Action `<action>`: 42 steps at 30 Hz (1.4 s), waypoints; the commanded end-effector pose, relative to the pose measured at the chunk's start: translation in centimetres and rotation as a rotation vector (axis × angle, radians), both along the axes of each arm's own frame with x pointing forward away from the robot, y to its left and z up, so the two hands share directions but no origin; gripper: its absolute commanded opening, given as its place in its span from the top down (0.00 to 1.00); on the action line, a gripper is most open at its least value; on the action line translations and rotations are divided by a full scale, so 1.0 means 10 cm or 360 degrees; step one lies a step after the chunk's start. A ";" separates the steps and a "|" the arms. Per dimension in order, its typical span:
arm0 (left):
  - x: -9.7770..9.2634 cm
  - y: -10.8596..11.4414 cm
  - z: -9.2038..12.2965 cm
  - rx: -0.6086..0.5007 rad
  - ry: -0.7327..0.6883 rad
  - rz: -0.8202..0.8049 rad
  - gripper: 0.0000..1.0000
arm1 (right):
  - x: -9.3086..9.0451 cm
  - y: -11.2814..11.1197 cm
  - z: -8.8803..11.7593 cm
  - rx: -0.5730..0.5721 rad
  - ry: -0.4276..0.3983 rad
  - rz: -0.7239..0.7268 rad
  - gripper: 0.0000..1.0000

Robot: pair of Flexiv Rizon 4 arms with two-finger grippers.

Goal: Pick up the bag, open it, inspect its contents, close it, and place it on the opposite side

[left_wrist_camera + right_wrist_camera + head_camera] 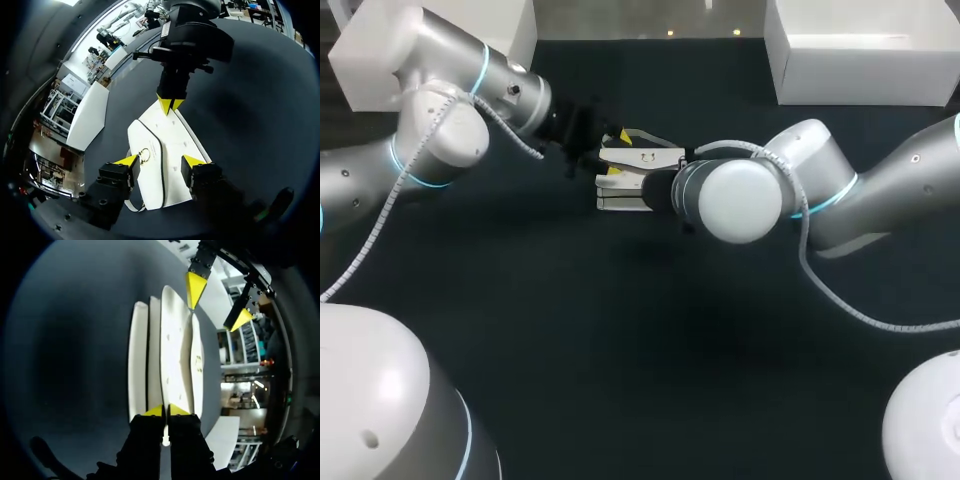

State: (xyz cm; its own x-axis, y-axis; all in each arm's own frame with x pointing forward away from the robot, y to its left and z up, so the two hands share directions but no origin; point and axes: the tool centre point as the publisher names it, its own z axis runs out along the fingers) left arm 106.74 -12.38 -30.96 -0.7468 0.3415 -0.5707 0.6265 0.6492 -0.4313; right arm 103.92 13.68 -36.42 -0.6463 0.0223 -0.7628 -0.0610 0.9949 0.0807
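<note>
While the right gripper point(164, 412) has its fingers pinched together on a thin edge at one end of the bag point(172, 145), the left gripper point(160, 161) is spread wide at the other end, grasping nothing. The white bag sits about midway between the left and right edges of the worktop point(620, 330), nearer the far edge than the near one. Whether it rests on the surface or hangs just off it I cannot tell.

Its long axis runs from one gripper to the other, roughly parallel to the far edge, so the two arms face each other along its length. Seen from the left wrist, the released fingers point(192, 161) stand one on each side of the bag's near end, and the dark line point(161, 170) of the flap's edge runs lengthwise between them towards the right gripper. A small gold ring sits on the flap beside that line, just by one left finger and well apart from the right arm's clenched tips.

Opening looks to be the step in hand, and I judge the left arm the nearer one for it. The flap lies just inside its spread fingers, so they would have to close across the bag's short axis, on the flap and not on the ring.
</note>
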 end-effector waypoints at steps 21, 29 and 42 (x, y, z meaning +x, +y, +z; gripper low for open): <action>0.18 -0.09 -0.29 0.0096 -0.0013 -0.0036 0.54 | -0.01 -0.01 -0.04 0.0009 -0.0021 0.0006 1.00; 0.24 -0.13 -0.33 0.0111 -0.0035 -0.0037 0.56 | -0.01 -0.01 -0.04 0.0009 -0.0021 0.0006 1.00; 0.30 -0.20 -0.41 0.0169 -0.0079 0.0001 0.75 | -0.01 -0.01 -0.04 0.0009 -0.0021 0.0006 1.00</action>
State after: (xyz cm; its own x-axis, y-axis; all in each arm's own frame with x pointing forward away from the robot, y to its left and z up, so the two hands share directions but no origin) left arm 109.57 -13.93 -34.72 -0.7181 0.4024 -0.5677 0.6469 0.6867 -0.3316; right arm 103.90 13.70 -36.40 -0.6458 0.0221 -0.7632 -0.0606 0.9949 0.0801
